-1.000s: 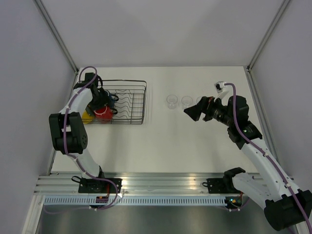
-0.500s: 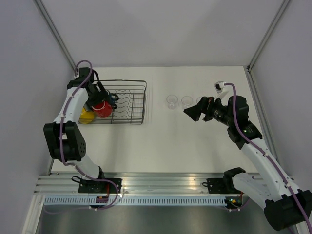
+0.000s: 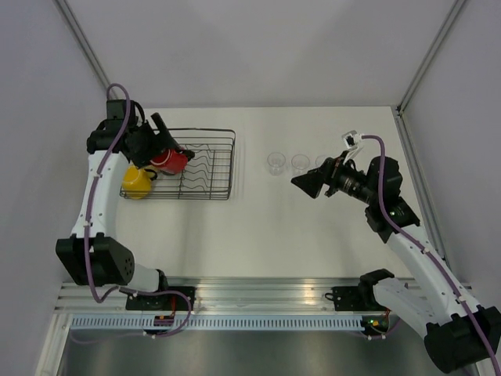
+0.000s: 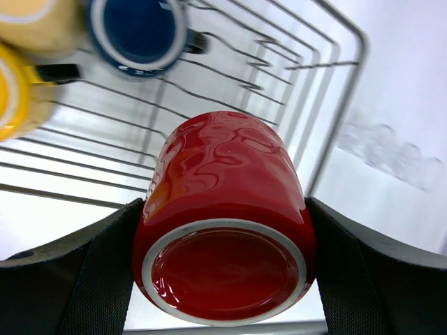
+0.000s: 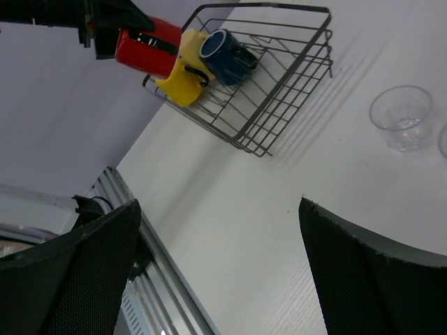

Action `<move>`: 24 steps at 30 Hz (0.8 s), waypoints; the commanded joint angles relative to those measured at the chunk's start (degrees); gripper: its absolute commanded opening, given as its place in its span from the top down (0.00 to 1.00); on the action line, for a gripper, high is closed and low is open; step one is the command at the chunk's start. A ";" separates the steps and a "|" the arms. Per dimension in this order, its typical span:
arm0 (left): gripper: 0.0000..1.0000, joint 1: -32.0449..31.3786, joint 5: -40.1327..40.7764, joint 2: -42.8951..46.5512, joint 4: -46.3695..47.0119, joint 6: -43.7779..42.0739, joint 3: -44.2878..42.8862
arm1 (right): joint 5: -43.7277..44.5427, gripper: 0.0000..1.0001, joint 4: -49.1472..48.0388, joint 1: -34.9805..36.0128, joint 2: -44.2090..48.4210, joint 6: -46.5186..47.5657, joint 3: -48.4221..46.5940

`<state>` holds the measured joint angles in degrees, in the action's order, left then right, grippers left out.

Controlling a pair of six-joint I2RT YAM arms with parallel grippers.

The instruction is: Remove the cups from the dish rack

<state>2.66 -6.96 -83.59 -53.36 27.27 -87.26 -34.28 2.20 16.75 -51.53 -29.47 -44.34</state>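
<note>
Left wrist view: the left hand (image 4: 223,209) clamps the red mug (image 4: 223,269) by its sides, raised above the dish rack (image 3: 213,168); a clean carry likely means lifting clear of the wire rim before swinging to the desk (image 3: 274,227) beside the tumblers (image 3: 275,163). The right hand (image 5: 218,206) hovers open there, partly hiding the third tumbler, and the mug's handle cannot be made out.

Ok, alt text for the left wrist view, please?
The left gripper holds a red mug, its base toward the camera, between its jaws above the wire dish rack. A blue mug and two yellow mugs lie in it.
</note>
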 commanded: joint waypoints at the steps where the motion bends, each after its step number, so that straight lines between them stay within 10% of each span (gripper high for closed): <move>1: 0.98 -1.33 -14.01 6.32 4.84 0.06 -1.51 | -9.56 0.02 -14.92 0.21 -0.23 -7.42 2.85; 12: 0.98 -14.86 -32.14 13.80 24.17 15.96 8.50 | -8.43 0.05 -45.04 9.35 -5.69 -17.54 8.56; 24: 0.98 -23.56 -32.16 22.77 51.67 46.81 26.96 | -8.09 0.11 -58.18 14.80 -7.45 -15.18 10.50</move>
<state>-19.11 -37.69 -63.72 -15.97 60.58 -62.37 -43.00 -47.92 30.72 -58.85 -46.81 -34.02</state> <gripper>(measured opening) 0.911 0.899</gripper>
